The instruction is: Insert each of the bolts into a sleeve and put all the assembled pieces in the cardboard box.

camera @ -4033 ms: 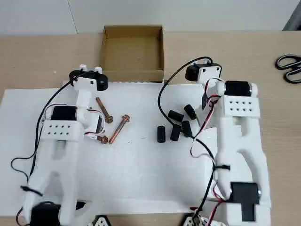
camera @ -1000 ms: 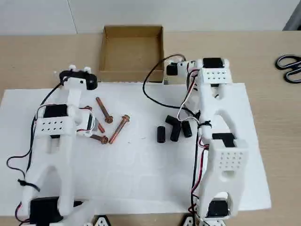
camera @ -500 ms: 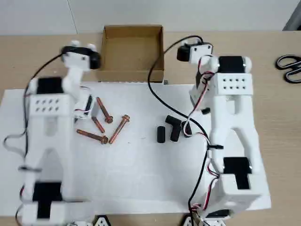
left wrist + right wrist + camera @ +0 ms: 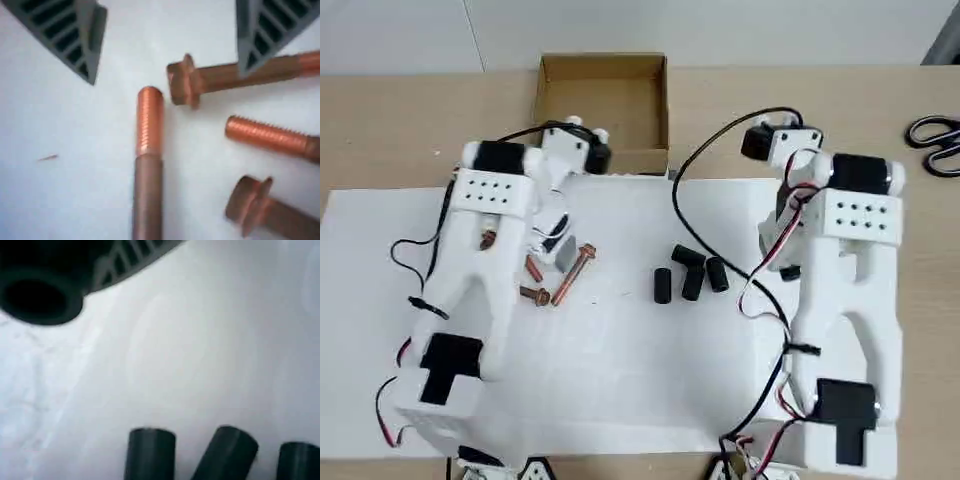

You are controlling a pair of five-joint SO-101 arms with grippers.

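Left tool: released, with its two grey fingers spread wide. It hangs low over the bolts, and whether a finger touches one cannot be told.
Bolts: four copper ones lie flat on the white sheet, at 9 o'clock from the sheet's middle. They sit close together and point different ways, with the left arm partly over them.
Right tool: grasping a black sleeve, whose open end shows beside one grey finger. The tool is at 3 o'clock from the loose sleeves, near the sheet's 3 o'clock edge.
Loose sleeves: four short black tubes in a tight bunch on the sheet, just to 3 o'clock of its middle and well apart from the bolts.
Box: brown cardboard with an open top, on the table at 12 o'clock from the sheet's middle, right at the sheet's far edge.
Sheet: white, and lies flat under both arms.
Table: light wood.
Scissors: on the bare table at 2 o'clock from the sheet's middle, well apart from the sleeves.
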